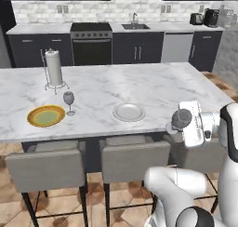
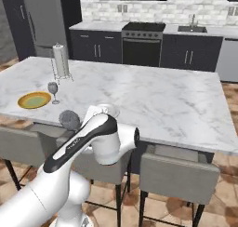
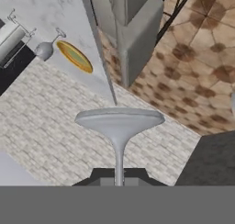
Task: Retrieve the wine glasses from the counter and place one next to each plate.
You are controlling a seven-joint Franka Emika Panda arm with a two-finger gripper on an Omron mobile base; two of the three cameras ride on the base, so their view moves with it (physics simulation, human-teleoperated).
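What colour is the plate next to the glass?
Yellow-orange with a greenish middle. The plate beside the glass shows best in the left base view.

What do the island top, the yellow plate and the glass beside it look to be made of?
Island top: polished marble, white with grey veining. Yellow plate: probably glazed ceramic, with a greenish centre. Wine glass: likely glass, grey-tinted and see-through, on a thin stem.

Marble island [image 1: 153, 89], grey stools [image 1: 46, 168], black cabinets [image 1: 137, 47], tiled floor [image 2: 174, 207].

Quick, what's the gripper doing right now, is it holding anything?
Gripper: shut on the stem of a wine glass.
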